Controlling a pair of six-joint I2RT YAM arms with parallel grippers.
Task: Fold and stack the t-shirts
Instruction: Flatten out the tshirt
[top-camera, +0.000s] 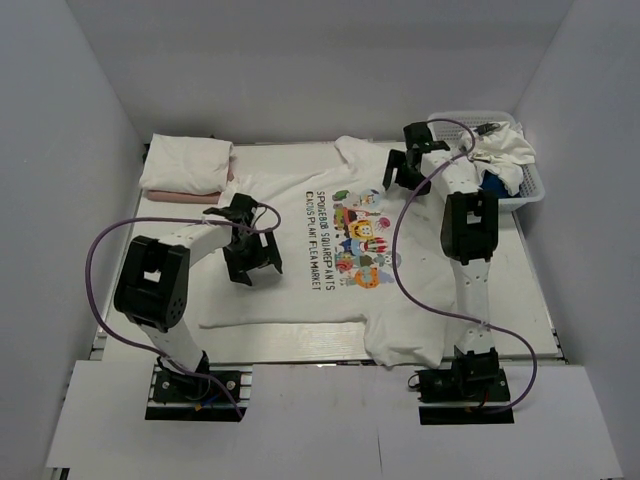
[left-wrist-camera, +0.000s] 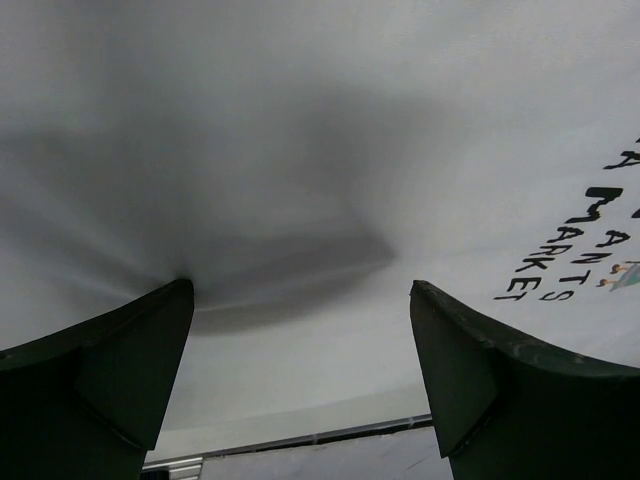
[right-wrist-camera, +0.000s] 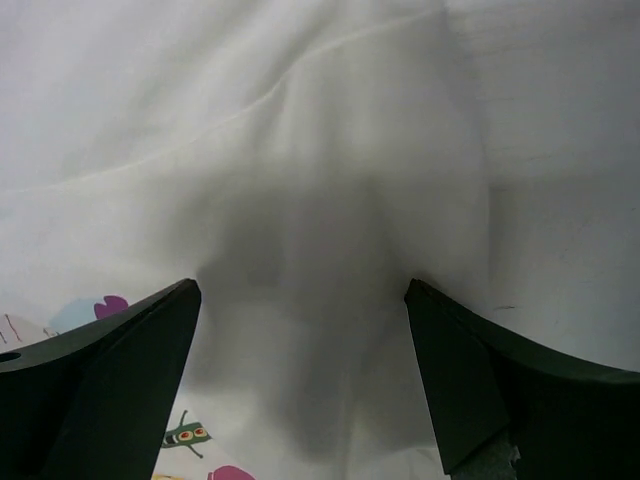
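Observation:
A white t-shirt (top-camera: 300, 290) with a colourful cartoon print (top-camera: 362, 238) and dark lettering lies spread flat across the table, its neck to the right. My left gripper (top-camera: 252, 262) is open, just above the shirt's lower body; its wrist view shows plain white cloth (left-wrist-camera: 300, 180) and the lettering (left-wrist-camera: 570, 240). My right gripper (top-camera: 403, 167) is open over the shirt's upper part by the far sleeve; its wrist view shows creased white cloth (right-wrist-camera: 330, 200). A folded white shirt (top-camera: 188, 163) rests on a pale pink one (top-camera: 180, 195) at the far left.
A white basket (top-camera: 525, 195) at the far right holds crumpled white shirts (top-camera: 505, 152) and something blue. White walls close in the table on three sides. The table's near edge (left-wrist-camera: 300, 440) shows in the left wrist view.

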